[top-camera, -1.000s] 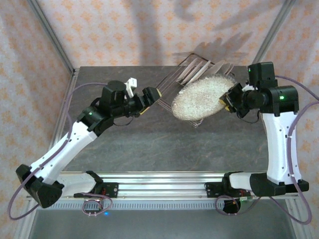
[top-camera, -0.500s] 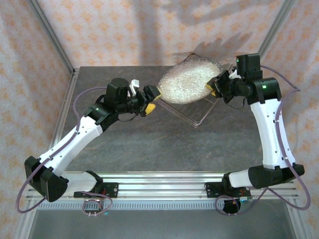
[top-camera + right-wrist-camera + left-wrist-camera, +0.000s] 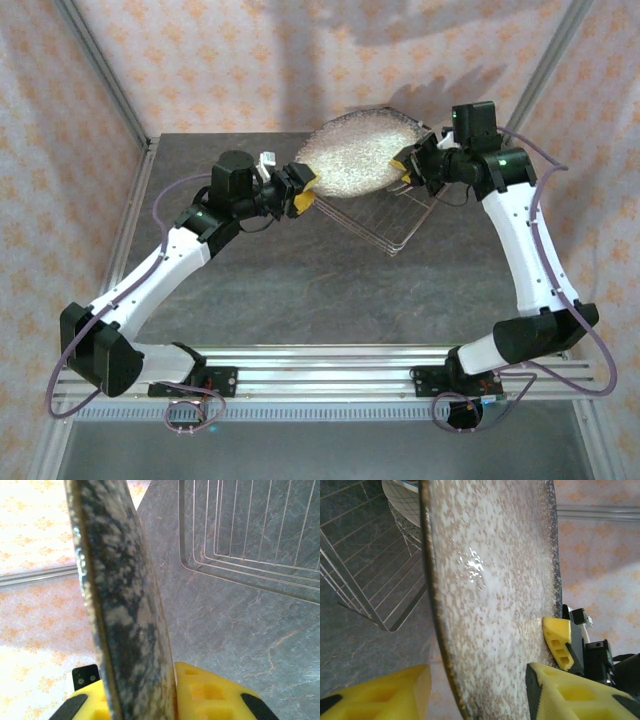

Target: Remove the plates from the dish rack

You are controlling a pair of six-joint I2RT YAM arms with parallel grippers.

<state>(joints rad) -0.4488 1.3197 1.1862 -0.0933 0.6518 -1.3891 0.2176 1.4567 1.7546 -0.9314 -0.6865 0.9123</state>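
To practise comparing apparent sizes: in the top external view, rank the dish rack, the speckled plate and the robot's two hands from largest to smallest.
1. dish rack, though the plate hides part of it.
2. speckled plate.
3. left hand and right hand: they look alike, so I won't rank them.

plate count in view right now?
3. The speckled plate is gripped by the right hand above the dish rack. A plaid plate and a dotted plate sit behind it, seen from the left wrist. More may be hidden behind the speckled plate.
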